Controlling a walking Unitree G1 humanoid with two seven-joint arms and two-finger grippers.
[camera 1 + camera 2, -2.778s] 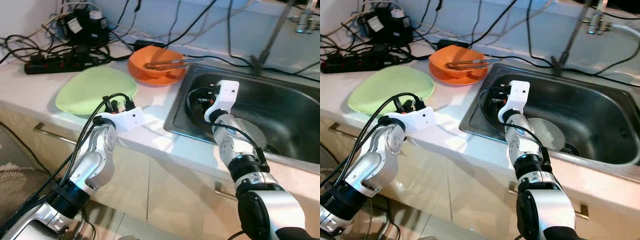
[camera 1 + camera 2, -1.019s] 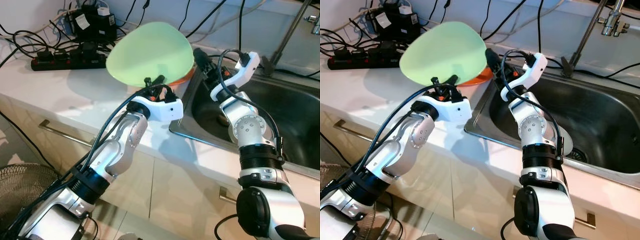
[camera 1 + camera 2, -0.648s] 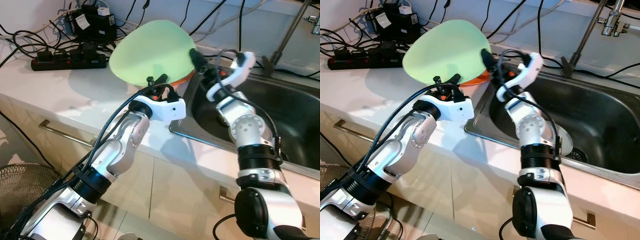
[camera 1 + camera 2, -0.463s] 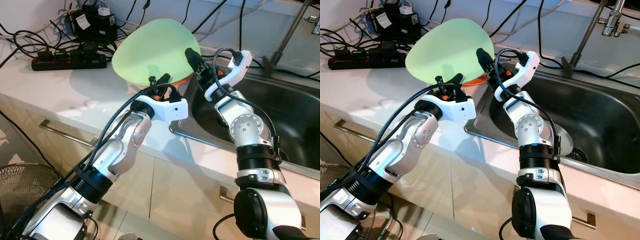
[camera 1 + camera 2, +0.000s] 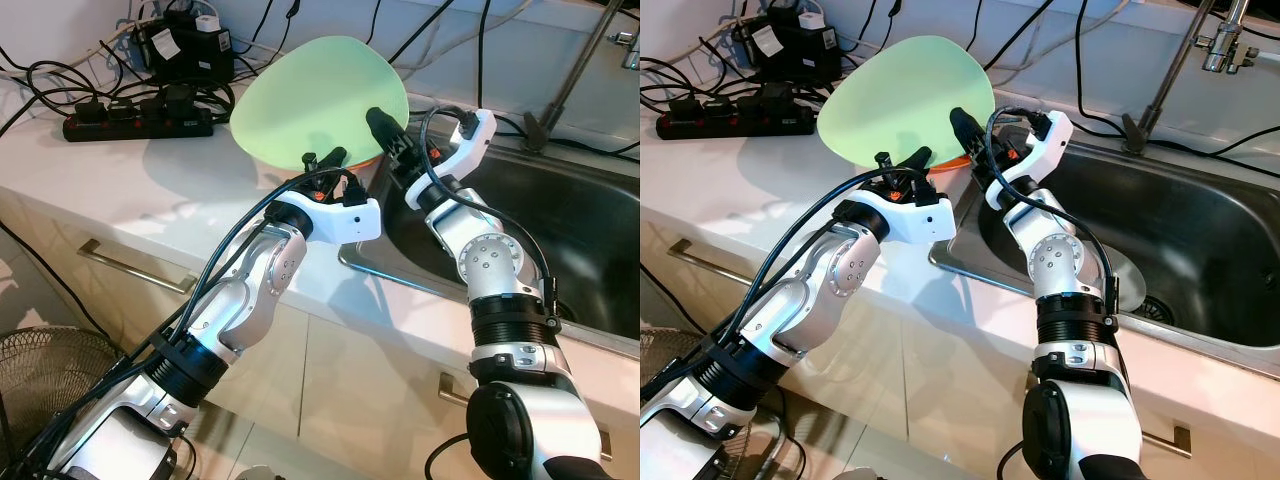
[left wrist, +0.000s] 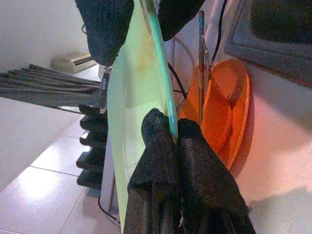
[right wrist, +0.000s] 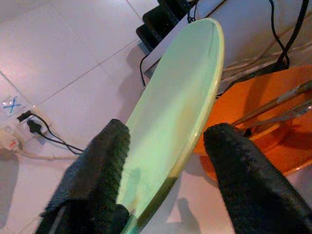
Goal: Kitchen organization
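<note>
The left gripper [image 6: 171, 131] pinches the rim of the green plate [image 5: 318, 100], holding it tilted above the counter [image 5: 130, 185]. The right gripper [image 7: 165, 141] straddles the plate's edge, fingers spread; its wrist view reveals tongs [image 7: 273, 112] in the orange bowl [image 7: 253, 122] behind.

L hand [image 6: 174, 127] clamped on green plate [image 6: 131, 112] edge, w/ orange bowl [image 6: 229, 107] + tongs [image 6: 201, 63] just behind.

Head stereo looks down at counter [image 5: 120, 190]; wrist cams close, share plate [image 6: 134, 102].
</note>
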